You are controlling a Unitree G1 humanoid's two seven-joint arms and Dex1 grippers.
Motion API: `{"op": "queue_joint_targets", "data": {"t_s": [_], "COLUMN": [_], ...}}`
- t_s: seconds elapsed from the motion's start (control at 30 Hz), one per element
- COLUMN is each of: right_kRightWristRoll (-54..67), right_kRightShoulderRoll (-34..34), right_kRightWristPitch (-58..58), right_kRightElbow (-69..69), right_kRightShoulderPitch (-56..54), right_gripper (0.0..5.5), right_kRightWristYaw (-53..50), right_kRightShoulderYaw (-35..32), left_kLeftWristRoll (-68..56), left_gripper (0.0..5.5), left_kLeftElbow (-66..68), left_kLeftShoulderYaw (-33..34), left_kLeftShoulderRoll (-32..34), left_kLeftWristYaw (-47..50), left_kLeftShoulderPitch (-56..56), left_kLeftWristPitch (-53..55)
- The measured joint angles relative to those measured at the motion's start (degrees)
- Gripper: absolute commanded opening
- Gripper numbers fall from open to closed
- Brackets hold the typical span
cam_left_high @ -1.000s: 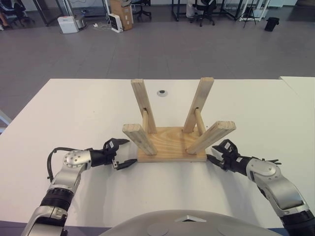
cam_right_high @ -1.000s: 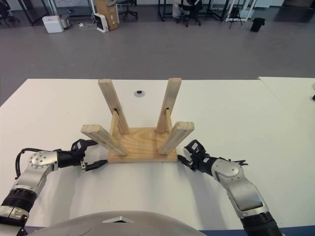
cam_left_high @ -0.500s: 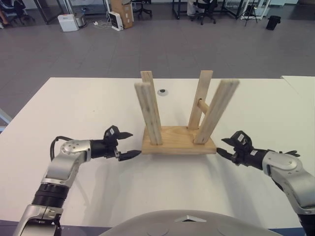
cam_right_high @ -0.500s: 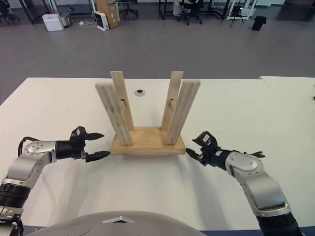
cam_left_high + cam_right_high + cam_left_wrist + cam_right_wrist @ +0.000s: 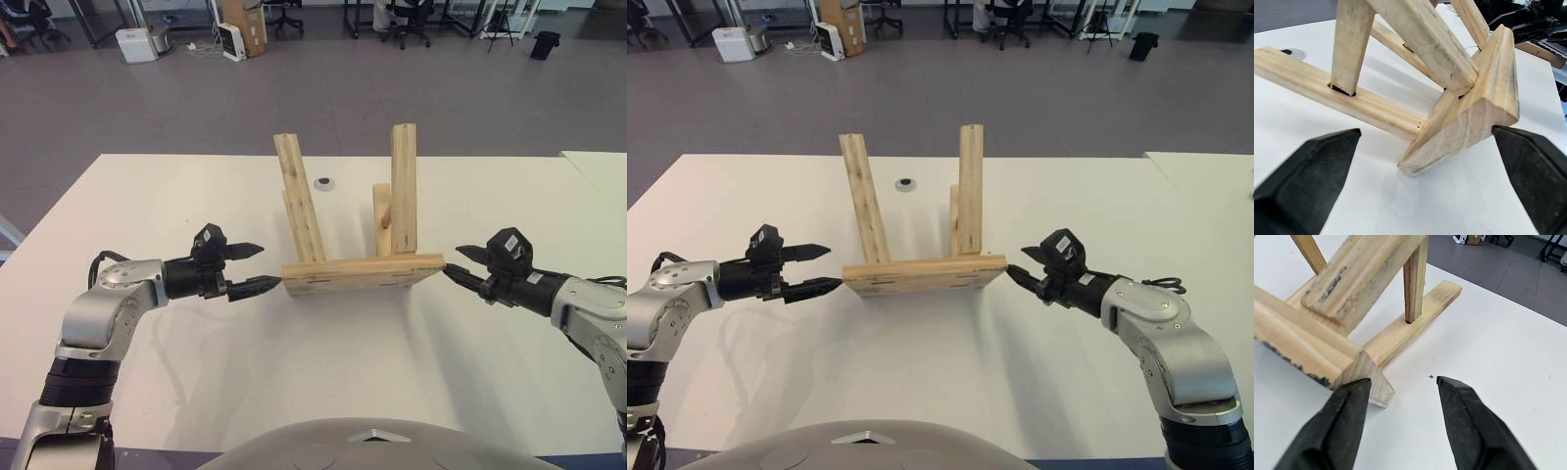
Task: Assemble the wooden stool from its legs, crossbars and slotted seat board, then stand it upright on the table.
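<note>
The pale wooden stool (image 5: 403,196) was on the white bench (image 5: 176,206), legs pointing to the back. The left pincer (image 5: 267,265) and the right pincer (image 5: 453,259) were open at the ends of its seat board (image 5: 362,271), gripping nothing.

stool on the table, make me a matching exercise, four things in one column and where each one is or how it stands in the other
Things:
1. left gripper
2. right gripper
3. legs
4. dark round disc

Places or states:
A. pointing to the back from the seat board
B. flat on the table, beyond the seat board
C. at the seat board's right end, jaws open
D. at the seat board's left end, jaws open

Pairs: 1-D, 2-C, 3-A, 4-B
</note>
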Motion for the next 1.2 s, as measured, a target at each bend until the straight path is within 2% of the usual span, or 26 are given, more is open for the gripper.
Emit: {"op": "queue_joint_targets", "data": {"t_s": [0.1,0.2,0.27,0.33,0.57,0.7,0.8,0.93,1.2], "right_kRightWristRoll": [0.04,1.77,9.2,13.02,7.82,7.99,7.03,4.12,0.74], "right_kRightShoulderRoll": [0.5,1.24,3.49,4.02,0.76,-2.61,-4.55,-4.24,-0.16], "right_kRightWristPitch": [1.71,3.49,4.58,4.83,-1.14,-4.37,-6.8,-9.31,-15.5], "right_kRightElbow": [0.0,-0.01,-3.26,-3.94,5.09,6.2,6.06,7.73,18.69], "right_kRightShoulderPitch": [-1.0,-1.5,-2.31,-4.85,-3.8,1.27,4.92,4.35,-5.47], "right_gripper": [2.83,3.2,3.45,3.86,3.86,3.86,3.9,3.9,3.9], "right_kRightWristYaw": [-0.06,-0.08,3.64,5.01,5.51,12.35,15.63,16.66,19.86], "right_kRightShoulderYaw": [-0.03,-0.64,2.13,1.94,1.16,1.16,3.77,9.53,18.42], "left_kLeftWristRoll": [0.07,0.56,0.78,0.83,3.58,5.13,5.62,6.72,7.27], "left_gripper": [4.97,5.39,5.4,5.4,5.4,5.4,4.81,4.19,2.71], "left_kLeftElbow": [0.89,4.3,6.45,8.12,14.28,16.19,16.89,18.42,20.86], "left_kLeftShoulderYaw": [-0.09,-0.35,-2.49,-2.37,-3.91,-5.15,-5.89,-7.09,-7.31], "left_kLeftShoulderRoll": [-0.15,-0.52,-3.17,-2.72,-1.85,0.84,2.05,2.91,2.93], "left_kLeftWristYaw": [-0.06,-0.22,0.08,-0.48,-3.86,-7.17,-9.37,-11.24,-13.19], "left_kLeftShoulderPitch": [0.1,0.25,-0.03,-0.15,0.11,0.59,0.56,0.31,-0.46], "left_kLeftWristPitch": [-0.95,-2.3,-3.75,-5.12,-10.91,-11.29,-11.72,-11.76,-12.49]}}
